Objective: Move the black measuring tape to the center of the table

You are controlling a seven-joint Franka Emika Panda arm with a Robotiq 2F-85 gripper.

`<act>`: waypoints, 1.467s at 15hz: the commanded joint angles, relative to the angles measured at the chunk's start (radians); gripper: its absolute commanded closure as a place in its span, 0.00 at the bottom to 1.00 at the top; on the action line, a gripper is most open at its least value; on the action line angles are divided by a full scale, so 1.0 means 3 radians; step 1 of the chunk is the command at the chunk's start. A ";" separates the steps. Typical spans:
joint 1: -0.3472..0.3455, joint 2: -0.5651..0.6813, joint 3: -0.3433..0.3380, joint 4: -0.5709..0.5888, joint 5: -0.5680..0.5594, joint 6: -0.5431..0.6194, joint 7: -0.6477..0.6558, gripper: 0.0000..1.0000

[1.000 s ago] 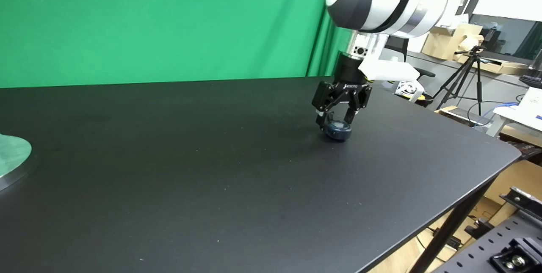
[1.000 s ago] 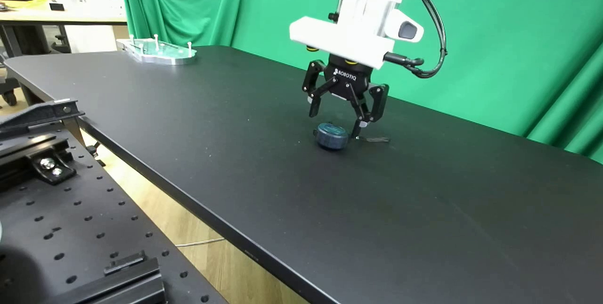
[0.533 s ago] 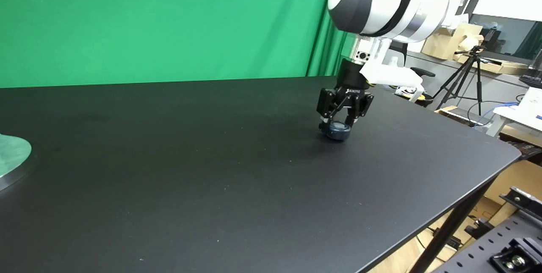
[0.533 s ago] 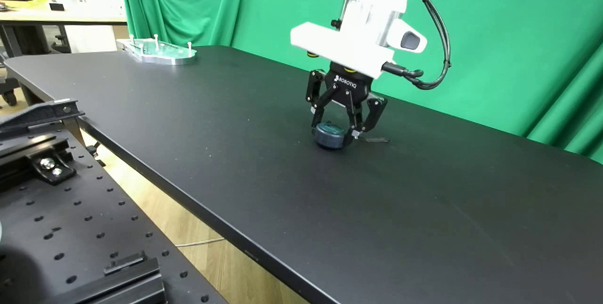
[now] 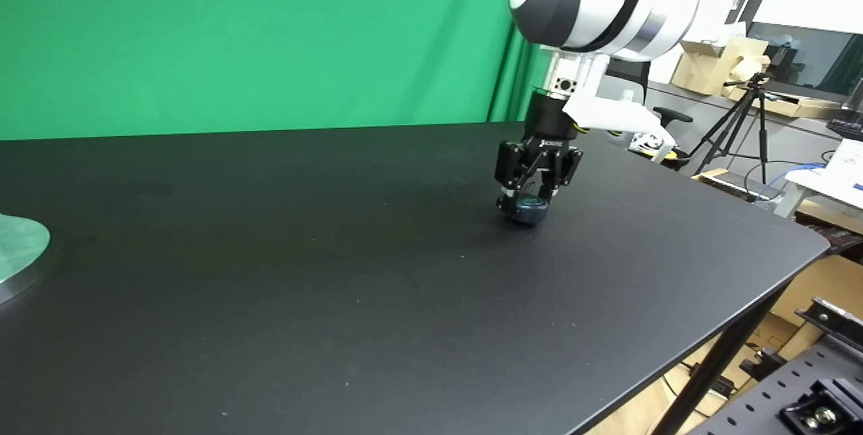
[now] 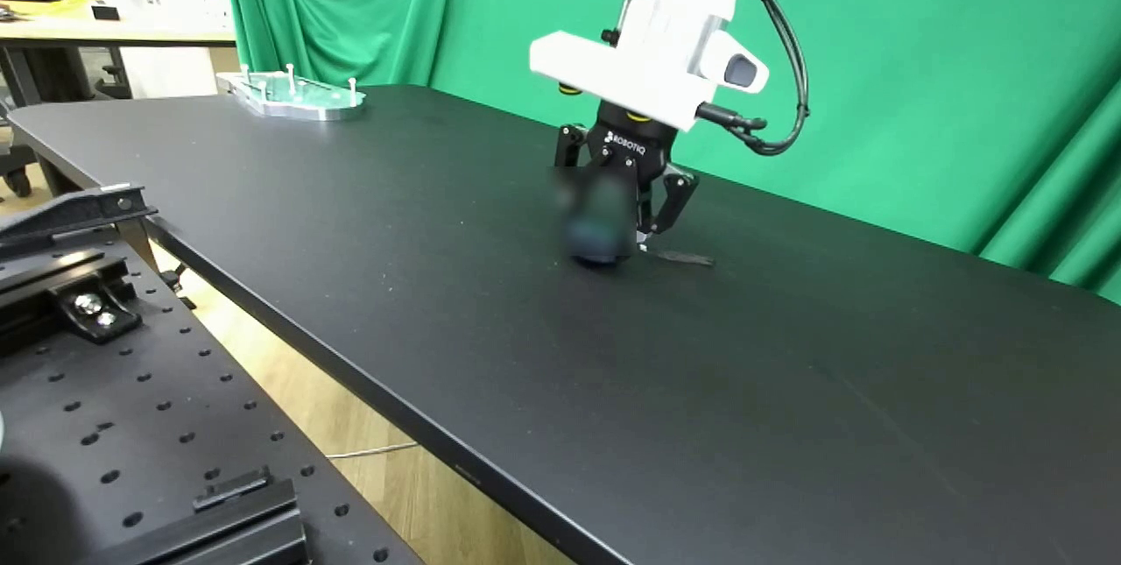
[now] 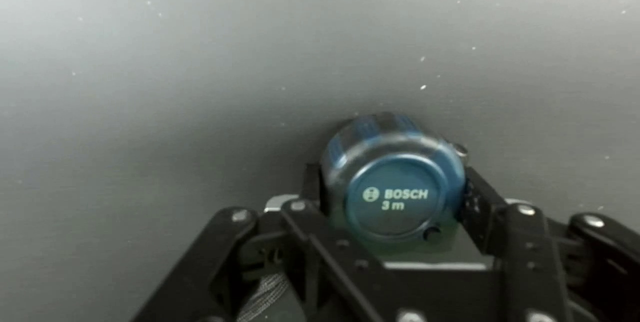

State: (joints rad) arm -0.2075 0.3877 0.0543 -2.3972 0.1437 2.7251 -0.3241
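1. Shift over the last half second: gripper (image 7: 392, 192) and black measuring tape (image 7: 395, 177) both a little further toward picture-left in both exterior views. Fingers (image 7: 481, 209), spread wider a second ago, now drawn in on the tape's sides.

2. In an exterior view: matte black table (image 5: 337, 313) takes up most of the ground, green curtain (image 5: 256, 44) behind its far edge. White-and-grey arm (image 5: 593, 3) comes down from upper right. Tape low between the fingertips, at the right-hand part of the tabletop as seen here; whether it touches the surface, cannot tell. A pale green disc (image 5: 20, 243), cut off by the left border, lies well apart from it.

3. In an exterior view: tape and gripper both plainly visible, outlines clear. A thin dark strip (image 6: 681, 258) on the tabletop, just beside a fingertip. Pale stand (image 6: 302, 112) with upright pegs toward the far end, well apart. Perforated dark plate (image 6: 158, 460) alongside the near edge.

4. Wrist view: tape's round blue face up, lettered BOSCH 3 m, one finger against either side, pinching it. Braided cord (image 7: 267, 294) low down, partly hidden by the finger linkage.
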 commanded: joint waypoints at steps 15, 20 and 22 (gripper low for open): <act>0.0800 0.0068 0.0234 0.0368 -0.0525 -0.0266 0.0260 0.57; 0.0934 0.0284 0.0257 0.0512 -0.0557 -0.0209 0.0418 0.08; 0.0967 0.0369 0.0291 0.0556 -0.0538 -0.0167 0.0439 0.03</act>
State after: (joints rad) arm 0.0646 0.4473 0.1288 -2.2789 -0.0190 2.6661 -0.2351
